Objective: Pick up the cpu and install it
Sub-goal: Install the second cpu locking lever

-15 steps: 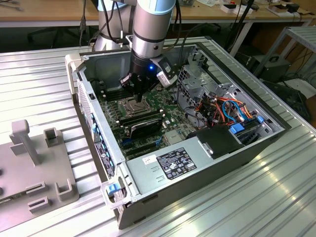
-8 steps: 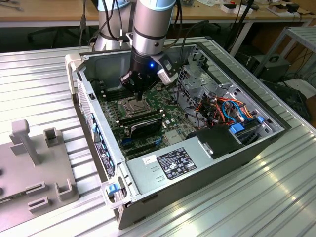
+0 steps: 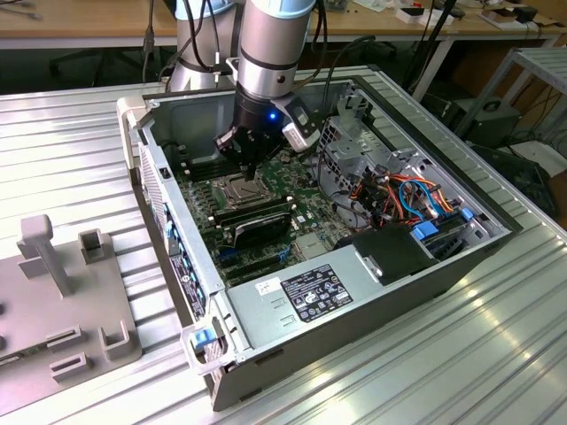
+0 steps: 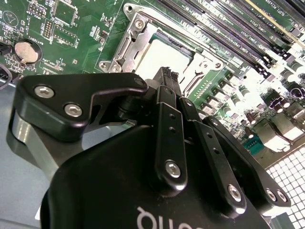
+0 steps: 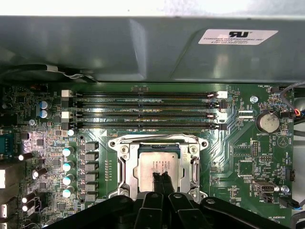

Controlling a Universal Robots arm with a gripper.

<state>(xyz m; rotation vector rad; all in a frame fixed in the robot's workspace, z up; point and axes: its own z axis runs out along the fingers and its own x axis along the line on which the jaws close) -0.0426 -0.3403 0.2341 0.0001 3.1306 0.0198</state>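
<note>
Exterior view: arm reaches down into open computer case (image 3: 443, 266); gripper (image 3: 251, 164) hangs just above socket frame (image 3: 241, 188) near motherboard's far edge.

Second wrist view: fingers (image 4: 167, 90) pressed together, nothing between them, tips over cpu (image 4: 159, 59).

First wrist view: cpu (image 5: 159, 164) lies flat inside frame (image 5: 159, 139), beside memory slots (image 5: 143, 109). Closed tips likely nudging or checking seating.
</note>
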